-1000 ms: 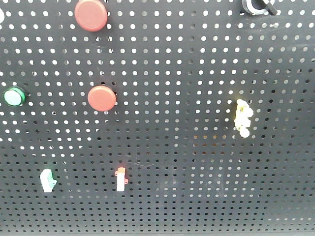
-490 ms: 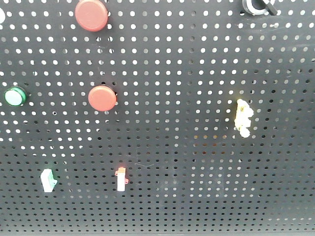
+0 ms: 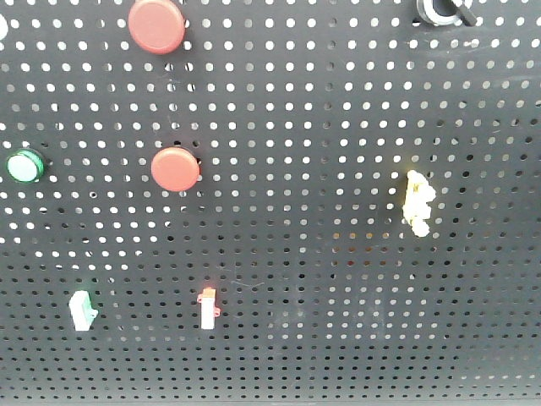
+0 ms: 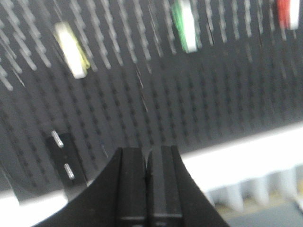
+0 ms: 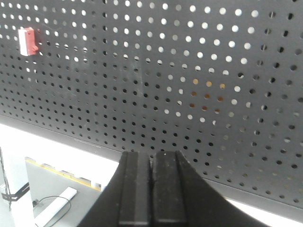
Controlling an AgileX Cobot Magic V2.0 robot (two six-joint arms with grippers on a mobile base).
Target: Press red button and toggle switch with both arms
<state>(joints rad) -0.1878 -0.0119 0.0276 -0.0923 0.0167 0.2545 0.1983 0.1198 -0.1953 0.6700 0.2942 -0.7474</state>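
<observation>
Still unchanged pegboard [image 3: 338, 101], left pincer [image 4: 147, 163] closed empty, right pincer [image 5: 152, 165] closed empty, toggle switch [image 3: 439, 10] untouched

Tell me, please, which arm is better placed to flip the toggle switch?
Probably right: the right gripper, shut, faces the pegboard right of the red tab, toward the toggle switch side.

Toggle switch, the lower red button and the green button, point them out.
toggle switch [image 3: 439, 10]: front view, its silvery ring at the top edge.
lower red button [image 3: 175, 168]: front view, cap centre.
green button [image 3: 23, 166]: front view, cap face.
</observation>
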